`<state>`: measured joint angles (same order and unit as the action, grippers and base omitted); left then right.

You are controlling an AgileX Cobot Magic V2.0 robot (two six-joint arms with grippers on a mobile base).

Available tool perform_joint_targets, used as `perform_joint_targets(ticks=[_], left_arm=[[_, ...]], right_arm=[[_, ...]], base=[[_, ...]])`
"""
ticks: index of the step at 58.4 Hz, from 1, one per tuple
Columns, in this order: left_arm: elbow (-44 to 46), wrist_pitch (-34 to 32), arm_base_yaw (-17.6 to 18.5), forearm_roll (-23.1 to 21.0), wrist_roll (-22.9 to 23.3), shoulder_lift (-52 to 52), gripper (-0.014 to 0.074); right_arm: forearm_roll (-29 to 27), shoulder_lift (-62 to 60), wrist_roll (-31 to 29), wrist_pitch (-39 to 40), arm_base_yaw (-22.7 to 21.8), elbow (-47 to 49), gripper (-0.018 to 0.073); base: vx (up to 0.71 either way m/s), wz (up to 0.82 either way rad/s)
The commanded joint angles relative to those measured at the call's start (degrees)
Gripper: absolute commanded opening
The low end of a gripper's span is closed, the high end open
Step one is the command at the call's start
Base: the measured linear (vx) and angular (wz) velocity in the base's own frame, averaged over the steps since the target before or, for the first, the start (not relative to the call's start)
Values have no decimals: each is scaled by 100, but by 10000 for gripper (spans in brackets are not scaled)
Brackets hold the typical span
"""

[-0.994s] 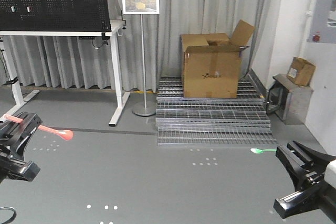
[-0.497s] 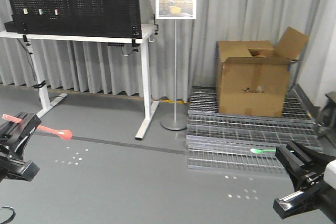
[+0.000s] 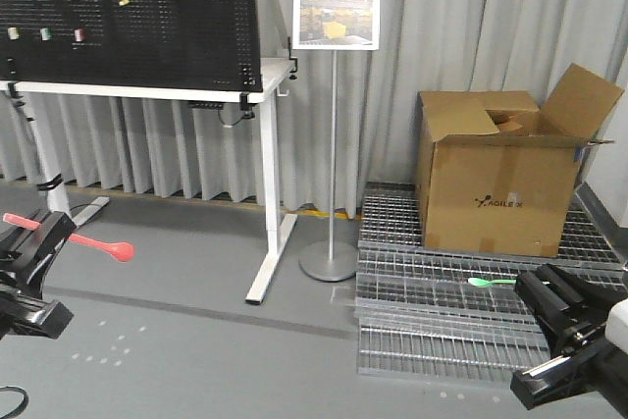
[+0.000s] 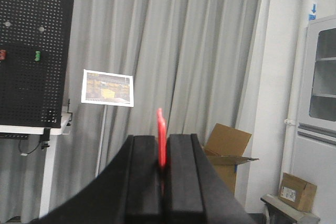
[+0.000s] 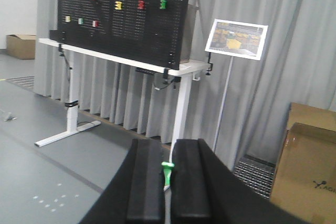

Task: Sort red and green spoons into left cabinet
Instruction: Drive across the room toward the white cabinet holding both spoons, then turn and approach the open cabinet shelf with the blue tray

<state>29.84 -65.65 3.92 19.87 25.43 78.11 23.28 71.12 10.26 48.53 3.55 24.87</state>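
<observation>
My left gripper (image 3: 51,231) is shut on the handle of the red spoon (image 3: 98,244), whose bowl sticks out to the right at the front view's left edge. In the left wrist view the red spoon (image 4: 161,128) stands edge-on between the closed black jaws of the left gripper (image 4: 162,140). My right gripper (image 3: 535,287) at the lower right is shut on the green spoon (image 3: 488,283), bowl pointing left. The right wrist view shows the green spoon (image 5: 167,173) pinched in the right gripper (image 5: 168,145). The left cabinet is out of view.
A white-legged table with a black pegboard (image 3: 128,17) stands at the back left. Right of it are a sign stand (image 3: 332,144) and an open cardboard box (image 3: 500,183) on stacked metal grates (image 3: 442,321). Grey curtains close the back. A white glass-fronted unit (image 4: 317,87) shows far right.
The whole scene has slid rightward in the front view: table, sign stand and box sit further right and look nearer. Both grippers keep their spoons, unchanged in the frame.
</observation>
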Motion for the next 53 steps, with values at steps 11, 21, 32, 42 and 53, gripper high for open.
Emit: perform_joint_targets(ticks=[11, 21, 32, 42, 53], left_arm=[[122, -1313, 11, -143, 40, -175, -7], [122, -1313, 11, -143, 40, -175, -7], [122, -1313, 11, -143, 40, -175, -7], [122, -1313, 11, -143, 40, -175, -7], [122, -1313, 11, -143, 40, -175, -7]], right_arm=[[-78, -99, 3, 463, -5, 145, -9], [-78, -99, 3, 463, -5, 145, -9], [-78, -99, 3, 463, -5, 145, -9], [-78, -99, 3, 463, -5, 145, -9], [-78, -99, 3, 463, -5, 145, -9]], base=[[49, -17], [49, -21], [49, -18], [49, -13], [47, -12]])
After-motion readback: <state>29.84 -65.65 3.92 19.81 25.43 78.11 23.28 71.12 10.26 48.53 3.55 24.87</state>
